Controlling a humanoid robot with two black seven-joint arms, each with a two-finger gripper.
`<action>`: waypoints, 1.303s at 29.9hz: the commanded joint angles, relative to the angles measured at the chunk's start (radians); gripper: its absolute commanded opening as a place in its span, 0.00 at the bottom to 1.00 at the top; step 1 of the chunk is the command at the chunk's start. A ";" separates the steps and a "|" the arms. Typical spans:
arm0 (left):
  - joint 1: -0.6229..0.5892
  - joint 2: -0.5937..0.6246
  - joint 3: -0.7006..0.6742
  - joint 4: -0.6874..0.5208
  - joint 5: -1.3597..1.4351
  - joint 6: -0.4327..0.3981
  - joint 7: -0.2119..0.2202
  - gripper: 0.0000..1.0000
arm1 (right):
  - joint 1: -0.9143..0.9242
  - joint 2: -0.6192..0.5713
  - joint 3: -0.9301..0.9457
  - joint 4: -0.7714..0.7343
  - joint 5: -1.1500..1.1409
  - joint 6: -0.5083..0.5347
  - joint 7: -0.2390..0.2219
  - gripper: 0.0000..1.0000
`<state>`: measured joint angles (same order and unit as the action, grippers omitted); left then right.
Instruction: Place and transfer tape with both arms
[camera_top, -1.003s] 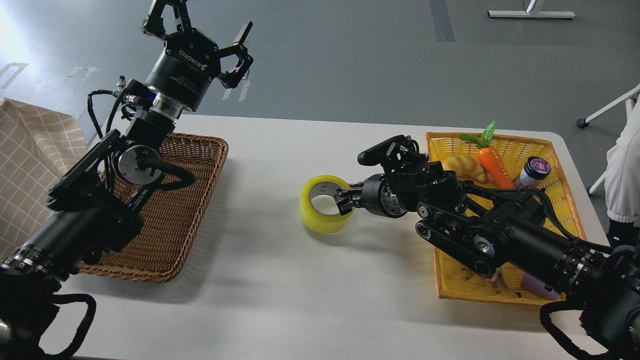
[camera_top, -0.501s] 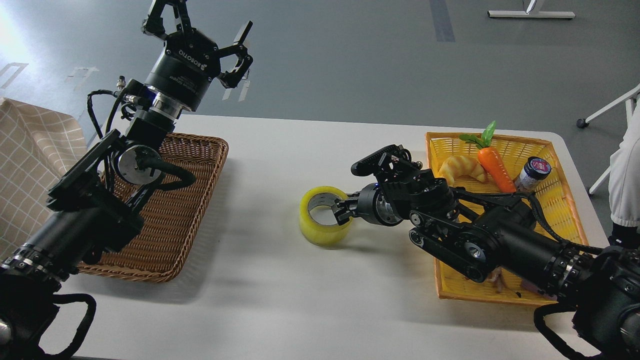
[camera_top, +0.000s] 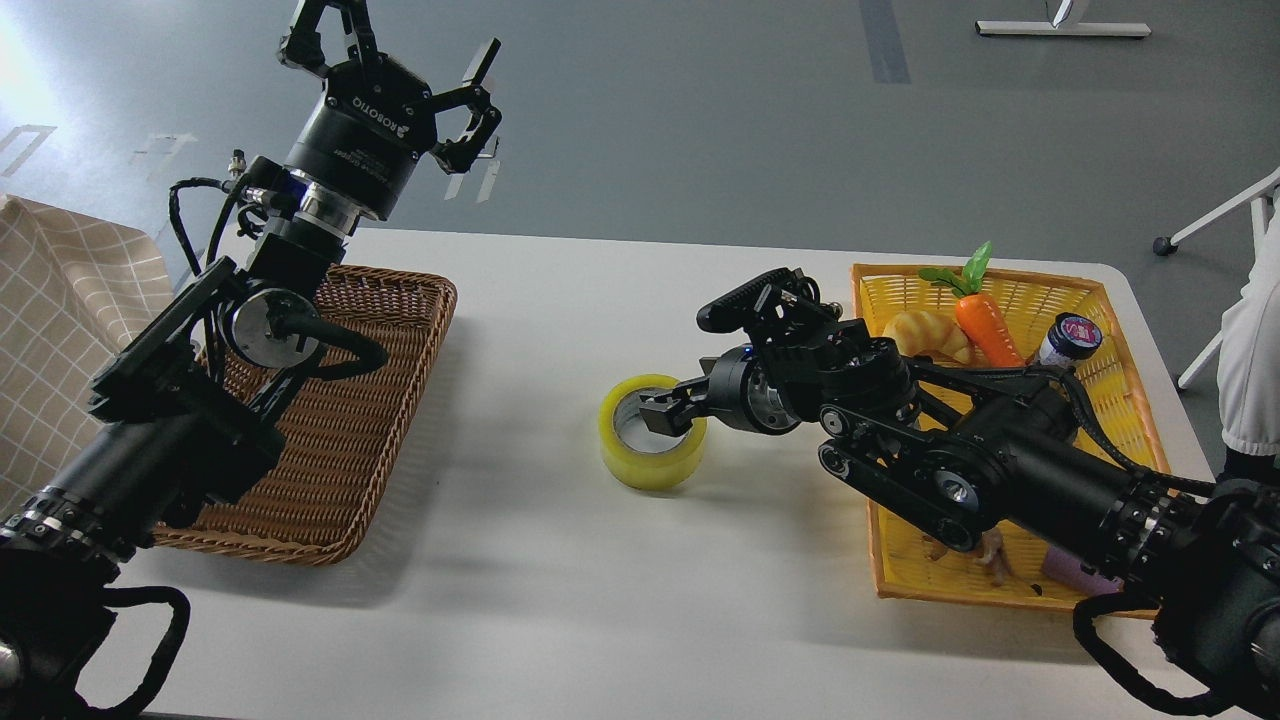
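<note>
Right gripper (camera_top: 665, 412) shifted left, pinching one tape (camera_top: 650, 447) wall; left gripper (camera_top: 400, 50) jaws spread; two baskets.

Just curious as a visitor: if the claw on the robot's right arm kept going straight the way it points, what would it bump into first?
The right claw points left and is already at the tape. Past that lies bare table, then likely the brown basket, though depth is unclear.

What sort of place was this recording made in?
Probably a robotics lab or test room: a plain white table on a bare grey floor, staged props such as a toy orange carrot in a yellow plastic basket, and a white equipment stand base.
</note>
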<state>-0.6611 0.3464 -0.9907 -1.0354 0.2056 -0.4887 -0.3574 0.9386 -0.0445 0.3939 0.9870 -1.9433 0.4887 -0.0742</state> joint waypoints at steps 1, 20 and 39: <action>0.000 -0.001 0.001 0.000 0.000 0.000 0.002 0.98 | 0.014 -0.060 0.040 0.079 0.007 0.000 0.001 0.92; 0.002 0.000 0.003 0.008 0.003 0.000 0.003 0.98 | -0.035 -0.434 0.545 0.329 0.615 0.000 0.004 0.99; -0.002 0.002 0.001 0.011 0.012 0.000 0.003 0.98 | -0.391 0.045 1.407 0.328 0.915 0.000 0.028 0.98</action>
<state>-0.6629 0.3471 -0.9894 -1.0246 0.2177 -0.4887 -0.3544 0.5831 -0.0058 1.7909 1.3123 -1.1323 0.4882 -0.0446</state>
